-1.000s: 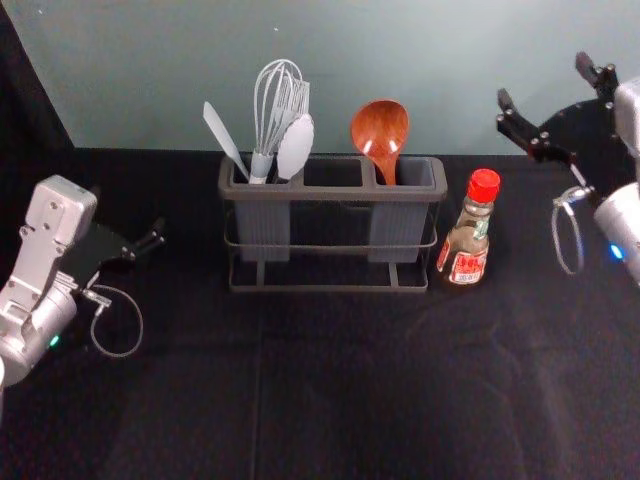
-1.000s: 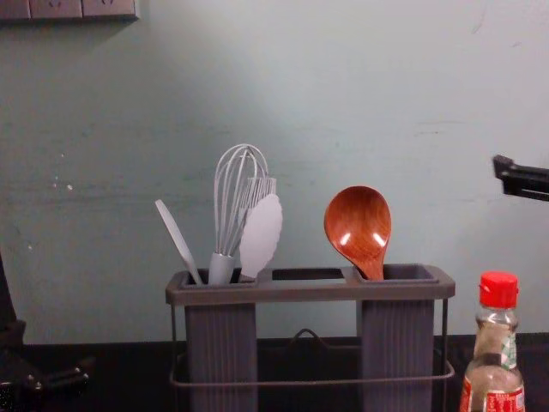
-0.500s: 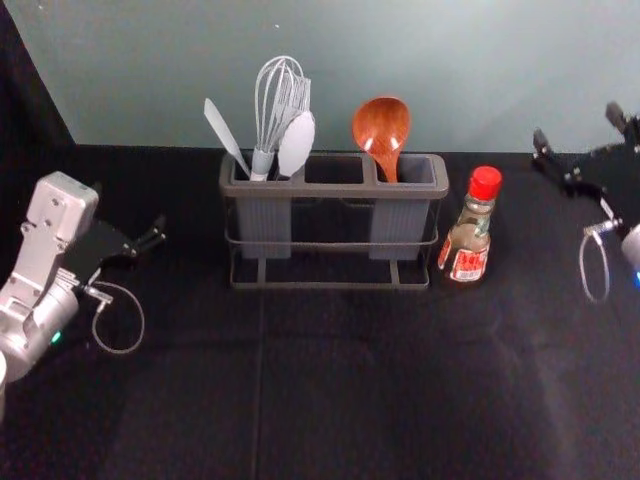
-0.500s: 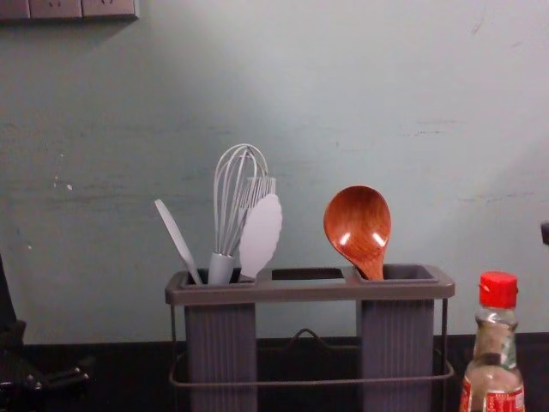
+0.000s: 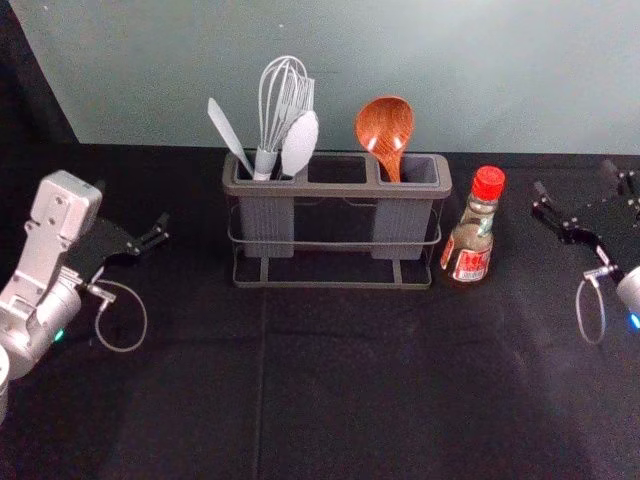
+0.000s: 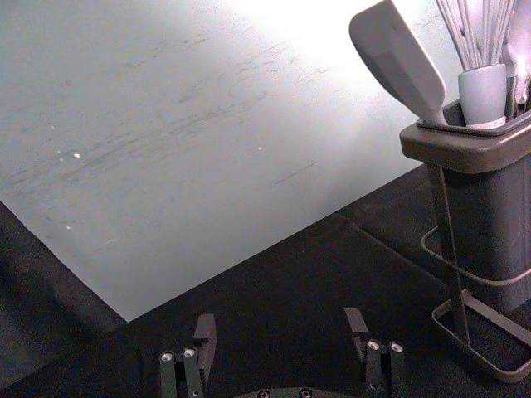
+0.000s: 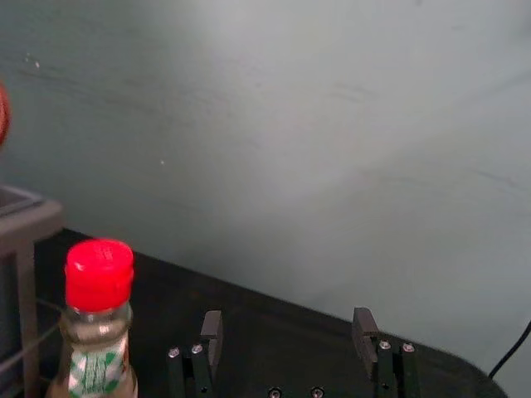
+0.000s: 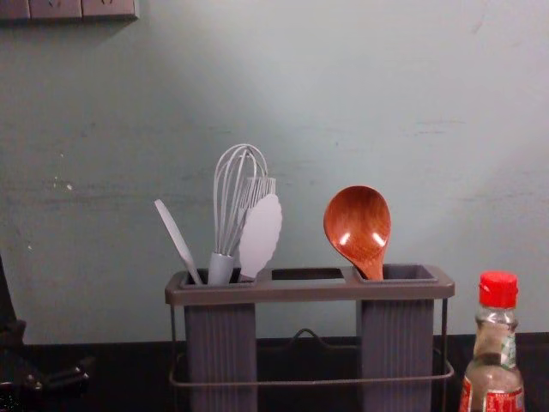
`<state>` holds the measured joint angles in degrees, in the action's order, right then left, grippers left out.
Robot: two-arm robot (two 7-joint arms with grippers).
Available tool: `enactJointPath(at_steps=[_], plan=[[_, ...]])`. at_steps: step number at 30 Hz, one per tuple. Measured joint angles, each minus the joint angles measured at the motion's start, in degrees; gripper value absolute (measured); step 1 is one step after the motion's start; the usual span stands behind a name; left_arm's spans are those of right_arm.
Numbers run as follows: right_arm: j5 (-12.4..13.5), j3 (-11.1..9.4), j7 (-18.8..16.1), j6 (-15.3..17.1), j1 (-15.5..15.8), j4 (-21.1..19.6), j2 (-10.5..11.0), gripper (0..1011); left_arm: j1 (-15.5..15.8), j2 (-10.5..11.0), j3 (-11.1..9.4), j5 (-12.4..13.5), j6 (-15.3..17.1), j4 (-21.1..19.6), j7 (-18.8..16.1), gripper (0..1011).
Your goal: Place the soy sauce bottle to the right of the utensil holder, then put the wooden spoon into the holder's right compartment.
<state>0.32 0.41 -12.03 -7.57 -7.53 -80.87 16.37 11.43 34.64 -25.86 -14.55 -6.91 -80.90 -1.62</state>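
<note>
The wooden spoon [image 5: 384, 128] stands bowl-up in the right compartment of the grey utensil holder [image 5: 338, 188]. Just right of the holder, the red-capped soy sauce bottle [image 5: 472, 228] stands upright on the black table. My right gripper [image 5: 577, 180] is open and empty at the right edge, away from the bottle; in the right wrist view the gripper [image 7: 289, 340] has the bottle [image 7: 98, 278] off to one side. My left gripper [image 5: 155, 228] rests at the left, open and empty; its parted fingers also show in the left wrist view, where the gripper [image 6: 282, 332] is apart from the holder.
A whisk [image 5: 278, 105], a white spatula [image 5: 228, 132] and other pale utensils stand in the holder's left compartment. Behind the black table [image 5: 350, 390] rises a pale wall [image 5: 440, 60]. A thin cable [image 7: 510, 352] lies beyond the right gripper.
My right gripper has moved away to the right and lower in the head view, and has left the chest view. The left gripper, bottle and spoon have kept their places.
</note>
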Motion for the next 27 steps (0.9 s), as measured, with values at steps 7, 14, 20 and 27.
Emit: enactJointPath(at_steps=[7, 14, 20, 27], plan=[[0.4, 0.7, -0.5, -1.1, -1.1, 3.9, -0.3, 1003, 0.0, 0.0, 0.0, 0.0, 0.0, 0.0, 0.0, 1011], [0.9, 1.5, -1.0, -2.3, -2.7, 6.4, -0.6, 1002, 0.0, 0.0, 0.0, 0.0, 0.0, 0.0, 0.0, 1011], [1.1, 2.1, -1.3, -2.8, -3.9, 7.4, -0.7, 1003, 0.0, 0.0, 0.0, 0.0, 0.0, 0.0, 0.0, 1011], [1.1, 2.7, -1.6, -2.7, -4.6, 7.8, -0.5, 1003, 0.0, 0.0, 0.0, 0.0, 0.0, 0.0, 0.0, 1011]])
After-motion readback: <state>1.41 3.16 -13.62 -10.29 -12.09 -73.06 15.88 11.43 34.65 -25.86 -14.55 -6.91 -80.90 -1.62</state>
